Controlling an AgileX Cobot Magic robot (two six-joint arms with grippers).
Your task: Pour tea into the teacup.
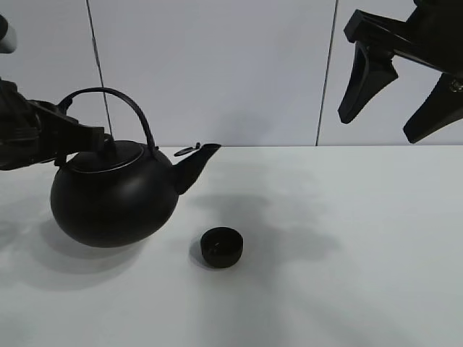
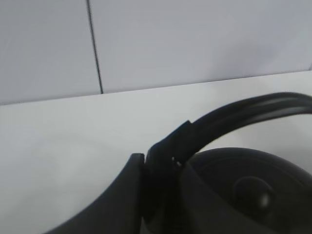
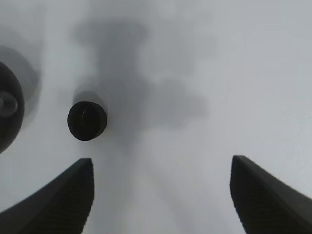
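Holding the kettle (image 1: 116, 191) by its arched handle (image 1: 124, 99) in closed jaws, the left gripper (image 1: 92, 137) should bring the spout (image 1: 197, 160) over the teacup (image 1: 221, 247), which stands mid-way along the worktop (image 1: 347, 253), then tip slowly. The right gripper (image 1: 400, 90) hangs aloft, jaws wide and empty.

The fingers (image 3: 58, 195) stand spread wide, with white counter (image 3: 195, 73) showing between them. The teacup (image 3: 87, 120) sits upright ahead of one finger; the kettle (image 3: 7, 112) lies farther out, apart from it.
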